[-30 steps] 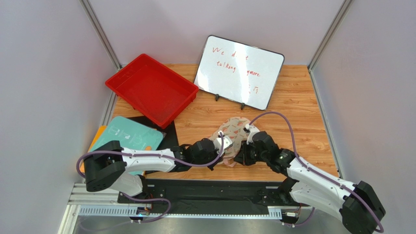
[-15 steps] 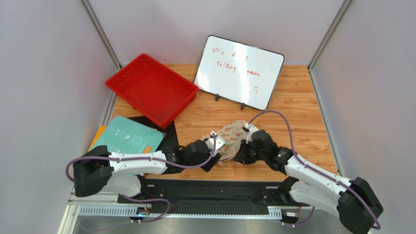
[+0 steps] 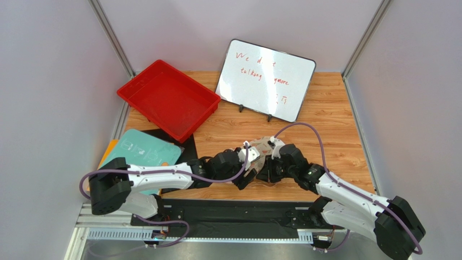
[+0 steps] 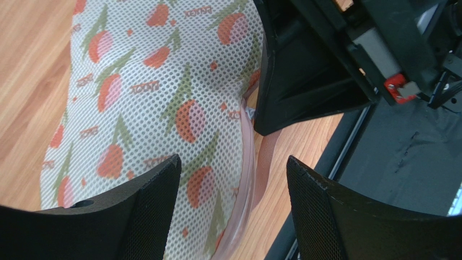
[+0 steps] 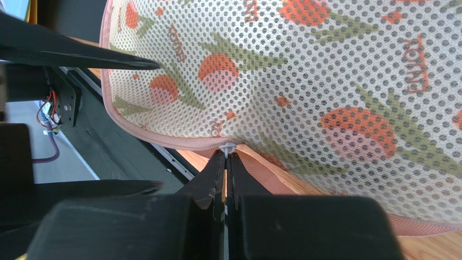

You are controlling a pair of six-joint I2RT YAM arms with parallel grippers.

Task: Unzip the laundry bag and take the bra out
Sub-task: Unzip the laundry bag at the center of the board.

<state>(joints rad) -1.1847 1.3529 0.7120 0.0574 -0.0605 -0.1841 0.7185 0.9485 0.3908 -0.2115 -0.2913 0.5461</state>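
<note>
Laundry bag: the laundry bag [image 3: 262,147] lay on the wooden table [image 3: 331,124] at the lower centre of the top view, between the two wrists; its printed mesh filled the upper part of both wrist views.
Bra: the bra was not visible in any view; presumably it was inside the pouch, though nothing showed through the mesh.
Right gripper: the right gripper [image 5: 225,157] had its jaws pressed together on the small white zipper pull [image 5: 228,146], at the bag's near rim in the centre of its own view.
Left gripper: the left gripper [image 4: 233,162] stood spread wide and held nothing; its fingers straddled the pink zipper edging [image 4: 245,179] at the bottom of its view; whether a pad touched the fabric could not be told.
Step in hand: unzipping, by my reading; the rim looked closed along the stretch in view.
Doing it well: the left jaws would best close on the edging just beside the pull, pinning the fabric; the right could then draw the pull along the curve of the rim, low and parallel to the table.
Risk: the mesh would likely bunch and slide if unanchored; the tiny pull could slip from the fingertips if tugged upward.
</note>
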